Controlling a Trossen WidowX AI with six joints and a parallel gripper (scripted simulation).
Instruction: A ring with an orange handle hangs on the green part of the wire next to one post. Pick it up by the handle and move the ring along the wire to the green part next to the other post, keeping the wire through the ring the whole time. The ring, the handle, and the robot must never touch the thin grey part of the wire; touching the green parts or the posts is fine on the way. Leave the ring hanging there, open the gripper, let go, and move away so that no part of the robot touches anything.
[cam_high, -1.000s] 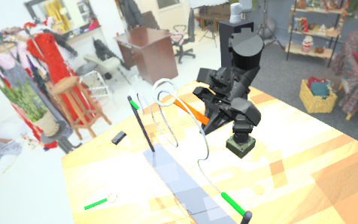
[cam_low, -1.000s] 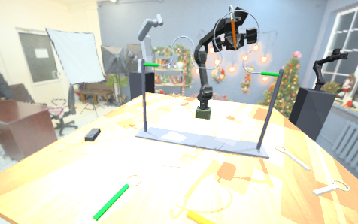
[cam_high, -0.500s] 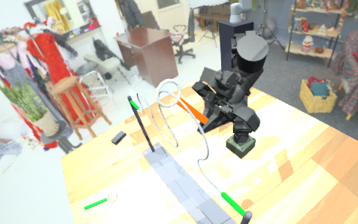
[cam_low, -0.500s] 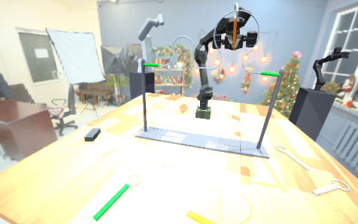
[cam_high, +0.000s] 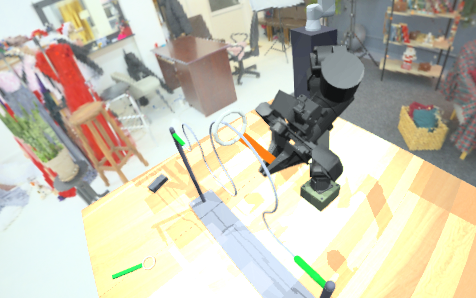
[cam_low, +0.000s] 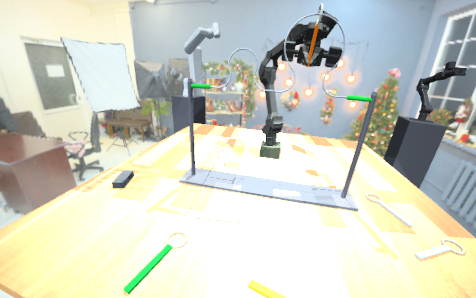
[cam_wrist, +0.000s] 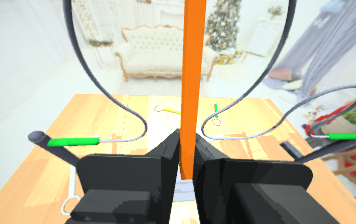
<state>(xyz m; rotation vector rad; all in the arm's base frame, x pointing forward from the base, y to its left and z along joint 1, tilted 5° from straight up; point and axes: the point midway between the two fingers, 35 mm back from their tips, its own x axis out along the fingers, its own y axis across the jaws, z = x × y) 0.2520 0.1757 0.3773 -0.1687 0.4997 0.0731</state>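
Note:
The ring (cam_high: 216, 134) is around the thin grey wire near the top of its largest loop (cam_low: 285, 42) (cam_wrist: 76, 47); the exterior view shows it nearly edge-on. Whether it touches the wire, I cannot tell. Its orange handle (cam_high: 257, 149) (cam_low: 313, 44) (cam_wrist: 192, 75) slopes down from it to my gripper (cam_high: 270, 164) (cam_low: 310, 57) (cam_wrist: 184, 132), which is shut on the handle's lower end. One green part (cam_high: 310, 271) (cam_low: 359, 98) (cam_wrist: 74, 142) and the other green part (cam_high: 178, 139) (cam_low: 201, 86) (cam_wrist: 344, 136) carry no ring. The ring is outside the wrist view.
Two dark posts (cam_low: 192, 135) (cam_low: 357, 145) rise from the grey base (cam_low: 227, 184). Smaller wire bends (cam_low: 243, 49) lie toward the far post of the top view. A black block (cam_high: 158, 183) (cam_low: 123, 179) and a green-handled ring (cam_high: 127, 271) (cam_low: 149, 268) lie on the table, with a yellow stick (cam_low: 265, 288).

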